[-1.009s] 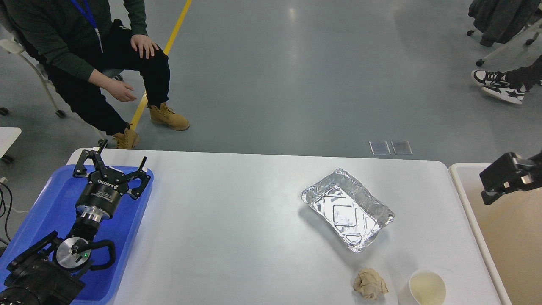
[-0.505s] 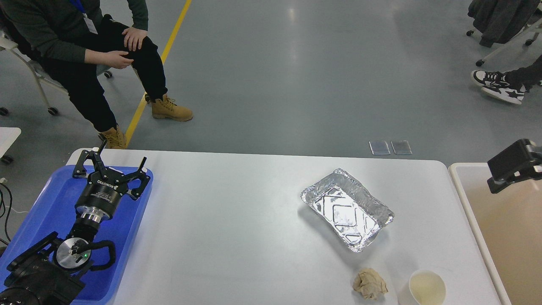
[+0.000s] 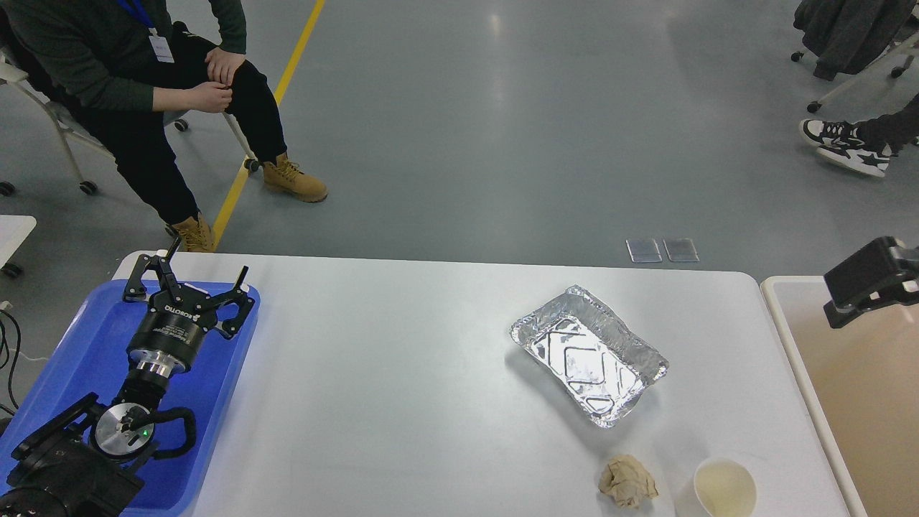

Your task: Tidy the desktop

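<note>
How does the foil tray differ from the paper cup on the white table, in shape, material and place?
The foil tray is rectangular and shiny crinkled metal; the paper cup is round and matt white. The foil tray is much wider than the paper cup. The foil tray lies toward the middle-right of the desktop; the paper cup stands at its near right corner. Both are open on top, and neither is held by a gripper.

Bright, sharp; overhead glare on foil tray (image 3: 589, 355).
</note>
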### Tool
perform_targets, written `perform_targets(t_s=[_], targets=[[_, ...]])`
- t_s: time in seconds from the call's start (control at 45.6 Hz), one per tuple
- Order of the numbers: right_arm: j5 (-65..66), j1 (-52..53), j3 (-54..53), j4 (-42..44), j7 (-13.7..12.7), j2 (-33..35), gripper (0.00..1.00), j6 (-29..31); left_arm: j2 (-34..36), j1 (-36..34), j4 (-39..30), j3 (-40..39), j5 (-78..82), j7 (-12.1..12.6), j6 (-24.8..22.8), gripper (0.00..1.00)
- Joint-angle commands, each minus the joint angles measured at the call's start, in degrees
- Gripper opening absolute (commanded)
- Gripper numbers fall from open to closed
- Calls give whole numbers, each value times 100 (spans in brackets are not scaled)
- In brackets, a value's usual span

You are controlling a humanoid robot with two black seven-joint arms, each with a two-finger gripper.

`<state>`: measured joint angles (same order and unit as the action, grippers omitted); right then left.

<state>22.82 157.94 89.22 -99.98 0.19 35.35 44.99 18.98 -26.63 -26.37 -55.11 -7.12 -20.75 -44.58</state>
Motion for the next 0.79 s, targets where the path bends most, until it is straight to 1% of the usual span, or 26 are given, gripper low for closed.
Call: perform_targets(t_s=[0.0, 0.088, 0.197, 0.373, 0.636, 0.768], targets=[[381, -422, -18, -2, -11, 173, 100, 1, 0, 0, 0, 9, 1, -8, 2, 99], [539, -790, -18, -2, -19, 314, 100, 1, 0, 0, 0, 9, 1, -8, 2, 99], [583, -1493, -80, -2, -19, 341, 100, 1, 0, 0, 0, 9, 1, -8, -6, 99], [601, -2425, -633, -2, -19, 349, 100, -25, 0, 0, 0, 9, 1, -8, 2, 99], [952, -3831, -1468, 250, -2, 411, 100, -1115, 0, 0, 0, 9, 1, -8, 2, 99], [988, -4324, -1811, 488, -10, 402, 100, -1467, 0, 0, 0, 9, 1, -8, 2, 99]])
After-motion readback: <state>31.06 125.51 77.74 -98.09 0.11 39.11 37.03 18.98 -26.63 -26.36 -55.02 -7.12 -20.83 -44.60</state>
